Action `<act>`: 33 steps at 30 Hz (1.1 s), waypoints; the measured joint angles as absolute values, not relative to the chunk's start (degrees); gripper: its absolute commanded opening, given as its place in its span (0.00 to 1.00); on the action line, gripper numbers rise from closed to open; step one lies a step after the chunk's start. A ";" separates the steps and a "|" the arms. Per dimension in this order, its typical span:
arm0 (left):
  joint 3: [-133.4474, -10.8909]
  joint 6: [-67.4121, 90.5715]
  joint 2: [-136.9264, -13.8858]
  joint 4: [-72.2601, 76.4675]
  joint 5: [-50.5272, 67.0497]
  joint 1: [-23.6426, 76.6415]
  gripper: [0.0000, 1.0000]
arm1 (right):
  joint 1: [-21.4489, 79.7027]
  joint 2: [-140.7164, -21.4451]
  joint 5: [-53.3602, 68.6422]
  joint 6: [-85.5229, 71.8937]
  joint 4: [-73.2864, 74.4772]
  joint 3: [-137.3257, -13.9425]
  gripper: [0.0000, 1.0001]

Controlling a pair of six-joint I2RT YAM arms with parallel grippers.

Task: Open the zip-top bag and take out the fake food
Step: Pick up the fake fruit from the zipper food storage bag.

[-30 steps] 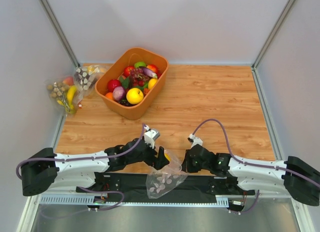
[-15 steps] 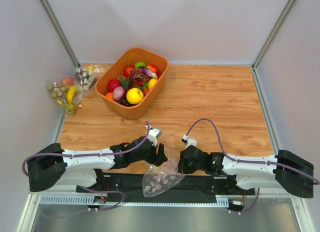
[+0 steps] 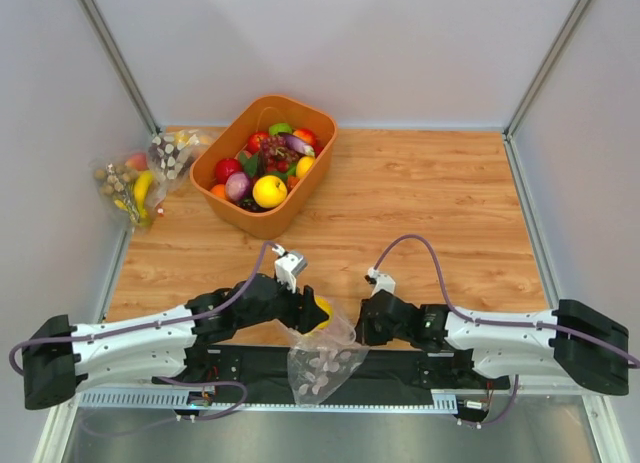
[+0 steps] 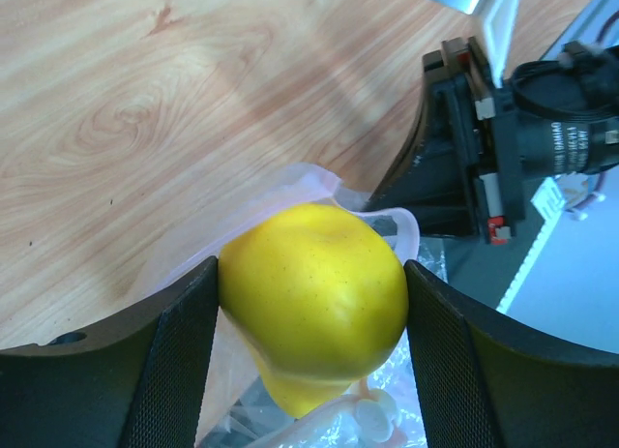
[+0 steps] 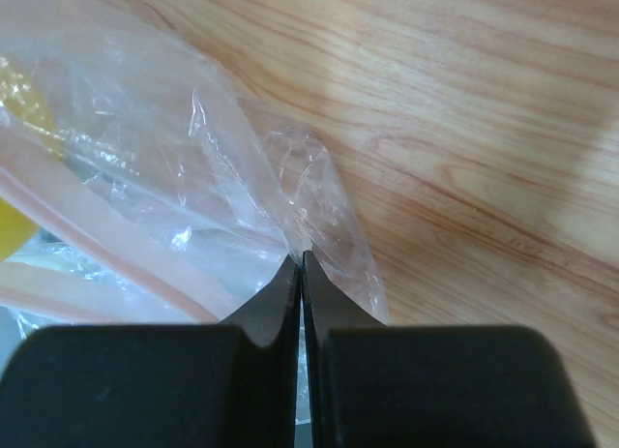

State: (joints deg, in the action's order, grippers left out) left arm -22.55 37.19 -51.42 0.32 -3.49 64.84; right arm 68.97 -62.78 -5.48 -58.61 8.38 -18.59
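The zip-top bag (image 3: pixel 322 358) is being held up well apart from the orange basket (image 3: pixel 300 198), on that basket's near side, with its lower part hanging over the dark strip at the table's near edge. A yellow fake fruit (image 4: pixel 311 293) is being gripped at the bag's mouth by the left gripper (image 3: pixel 308 311), whose two dark fingers (image 4: pixel 179 317) are being pressed against the fruit's opposite sides; the pinkish zip strip is being seen curling just behind the fruit. Whether the fruit is fully free of the plastic cannot be told. A pinch of the bag's clear film is being clamped by the right gripper (image 5: pixel 301 264), its jaws closed together on the plastic, on the side of the bag farther from the basket than the left gripper. Small pale pieces (image 3: pixel 325 363) are being carried in the bottom of the bag. The basket itself is being filled by mixed fake produce (image 3: pixel 269 191), red, yellow, purple and green. Other clear bags (image 3: pixel 135 183), one showing a banana, are lying just beside the basket on its left, against the side wall.
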 measured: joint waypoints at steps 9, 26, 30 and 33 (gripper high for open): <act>-20.95 38.33 -44.05 -2.39 -0.69 64.84 0.38 | 68.99 -62.26 -6.20 -59.37 8.78 -18.68 0.00; -26.83 39.70 -51.55 5.41 17.10 64.64 0.37 | 67.33 -65.76 -10.02 -56.18 17.50 -25.82 0.00; -27.44 38.89 -47.92 5.30 17.15 64.51 0.37 | 66.28 -64.90 -10.70 -54.98 19.31 -26.61 0.00; -29.15 37.26 -46.92 4.93 15.00 64.45 0.37 | 66.28 -64.64 -10.63 -54.33 19.75 -27.70 0.00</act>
State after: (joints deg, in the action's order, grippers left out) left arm -29.15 37.26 -46.92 4.93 15.00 64.45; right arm 66.28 -64.64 -10.63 -54.33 19.75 -27.70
